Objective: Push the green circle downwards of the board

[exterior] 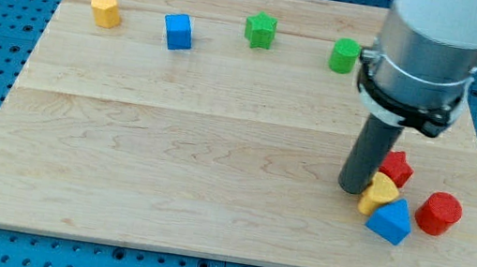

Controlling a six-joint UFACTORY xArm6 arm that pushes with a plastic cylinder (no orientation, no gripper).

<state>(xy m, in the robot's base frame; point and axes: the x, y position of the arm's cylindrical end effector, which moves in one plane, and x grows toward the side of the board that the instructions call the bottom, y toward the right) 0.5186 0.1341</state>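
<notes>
The green circle (pixel 344 56) stands near the board's top edge, right of centre, just left of the arm's white body. My tip (pixel 353 188) rests on the board well below it, at the lower right, just left of a yellow block (pixel 379 193) and close to a red star-like block (pixel 395 166).
A blue triangular block (pixel 390 221) and a red cylinder (pixel 439 213) lie at the lower right. Along the top sit a green star (pixel 260 30), a blue cube (pixel 178 32) and a yellow hexagonal block (pixel 104 9). The wooden board (pixel 177 162) lies on a blue pegboard.
</notes>
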